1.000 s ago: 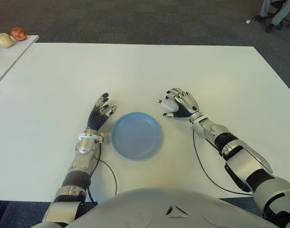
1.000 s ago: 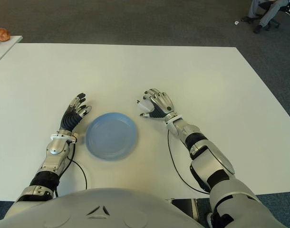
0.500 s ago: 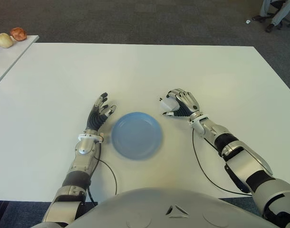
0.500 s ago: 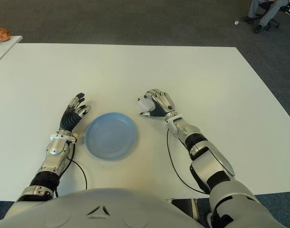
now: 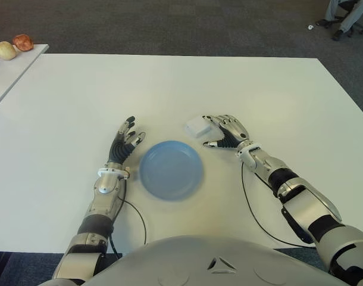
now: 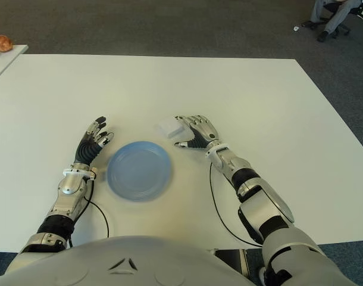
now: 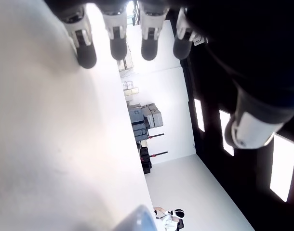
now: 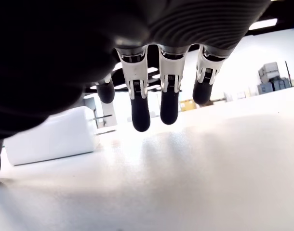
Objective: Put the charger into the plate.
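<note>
White and boxy, the 1 small rectangular plastic charger (image 5: 197, 126) lies flat on the smooth white table (image 5: 169, 83), just beyond the round blue plate (image 5: 171, 170) and to its right, not in it. The metal-and-black right hand (image 5: 227, 132) sits just right of the charger with its fingers (image 8: 140, 108) loosely extended, holding nothing; the fingertips reach the charger's edge, though contact cannot be told. The plate is 1 shallow glossy disc, empty. The left hand (image 5: 125, 141) shows just left of the plate, its 4 dark-tipped fingers (image 7: 117, 41) straight and spread, grasping nothing. On a second white table (image 5: 9, 65) at far left sit 3 rounded objects (image 5: 13, 46), 1 dark, 1 pale, 1 reddish.
</note>
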Available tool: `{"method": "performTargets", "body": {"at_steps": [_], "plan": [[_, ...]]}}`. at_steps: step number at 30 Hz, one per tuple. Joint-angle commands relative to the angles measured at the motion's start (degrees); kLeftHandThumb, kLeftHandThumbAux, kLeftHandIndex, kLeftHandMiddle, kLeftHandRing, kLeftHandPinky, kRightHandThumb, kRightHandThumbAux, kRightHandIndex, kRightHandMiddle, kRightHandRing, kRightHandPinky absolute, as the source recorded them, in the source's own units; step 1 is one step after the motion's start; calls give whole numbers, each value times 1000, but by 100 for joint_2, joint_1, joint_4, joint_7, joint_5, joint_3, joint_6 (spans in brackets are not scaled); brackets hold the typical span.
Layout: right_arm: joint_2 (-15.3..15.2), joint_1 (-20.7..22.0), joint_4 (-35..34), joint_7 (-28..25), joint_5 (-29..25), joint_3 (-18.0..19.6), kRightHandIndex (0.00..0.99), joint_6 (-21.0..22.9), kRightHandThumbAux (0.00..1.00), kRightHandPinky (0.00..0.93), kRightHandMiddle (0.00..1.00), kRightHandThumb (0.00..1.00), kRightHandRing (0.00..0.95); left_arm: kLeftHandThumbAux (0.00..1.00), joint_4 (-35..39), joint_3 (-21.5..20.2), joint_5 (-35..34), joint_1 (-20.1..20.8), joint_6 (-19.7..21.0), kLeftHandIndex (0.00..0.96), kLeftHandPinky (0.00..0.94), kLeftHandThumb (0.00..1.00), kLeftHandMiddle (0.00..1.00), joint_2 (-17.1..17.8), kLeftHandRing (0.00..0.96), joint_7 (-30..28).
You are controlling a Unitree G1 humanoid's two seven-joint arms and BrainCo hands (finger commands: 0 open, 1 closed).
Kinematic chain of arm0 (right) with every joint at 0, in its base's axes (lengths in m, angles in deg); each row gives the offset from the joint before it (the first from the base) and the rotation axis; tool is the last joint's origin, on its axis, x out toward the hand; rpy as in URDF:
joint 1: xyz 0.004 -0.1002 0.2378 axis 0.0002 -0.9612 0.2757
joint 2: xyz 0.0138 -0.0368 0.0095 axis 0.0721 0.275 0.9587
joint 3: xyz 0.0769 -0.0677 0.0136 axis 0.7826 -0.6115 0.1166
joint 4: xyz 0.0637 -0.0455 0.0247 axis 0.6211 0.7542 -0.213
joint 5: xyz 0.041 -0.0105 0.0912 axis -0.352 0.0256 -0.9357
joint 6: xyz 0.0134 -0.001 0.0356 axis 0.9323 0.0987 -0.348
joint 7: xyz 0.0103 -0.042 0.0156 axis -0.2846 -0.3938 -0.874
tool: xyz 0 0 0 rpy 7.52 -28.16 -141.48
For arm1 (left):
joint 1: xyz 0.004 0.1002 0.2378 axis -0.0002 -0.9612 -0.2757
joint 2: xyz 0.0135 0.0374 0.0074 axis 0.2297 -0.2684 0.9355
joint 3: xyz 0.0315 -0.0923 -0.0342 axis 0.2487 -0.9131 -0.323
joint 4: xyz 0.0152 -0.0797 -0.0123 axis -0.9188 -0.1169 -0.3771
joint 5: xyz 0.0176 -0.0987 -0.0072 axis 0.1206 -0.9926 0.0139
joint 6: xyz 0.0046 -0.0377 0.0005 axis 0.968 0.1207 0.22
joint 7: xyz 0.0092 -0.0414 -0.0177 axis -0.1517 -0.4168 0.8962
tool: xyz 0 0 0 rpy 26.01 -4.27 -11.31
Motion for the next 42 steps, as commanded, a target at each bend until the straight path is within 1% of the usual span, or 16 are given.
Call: {"method": "performTargets", "body": {"at_steps": [1, 10, 21, 29, 42], "plan": [[-2, -128, -51, -254, 6, -3, 1, 111, 401, 28, 5, 270, 7, 521, -399, 50, 52, -404, 368, 86, 53, 0, 78, -10, 61, -141], [-32, -134, -112, -417, 26, 2, 0, 133, 387, 2, 0, 262, 0, 540, -394, 32, 33, -405, 399, 95, 49, 0, 73, -12, 58, -161], [-5, -95, -36, -434, 62, -20, 0, 144, 385, 0, 0, 298, 0, 557, -469, 8, -12, -375, 355, 107, 40, 0, 75, -16, 54, -206], [11, -52, 93, -208, 139, -78, 4, 57, 394, 0, 0, 323, 0, 550, -397, 25, 13, -399, 322, 123, 33, 0, 77, -40, 53, -167], [23, -3, 249, 27, 214, -173, 14, 23, 415, 15, 0, 314, 0, 528, -368, 41, 54, -420, 378, 130, 32, 0, 86, -41, 54, -129]]}}
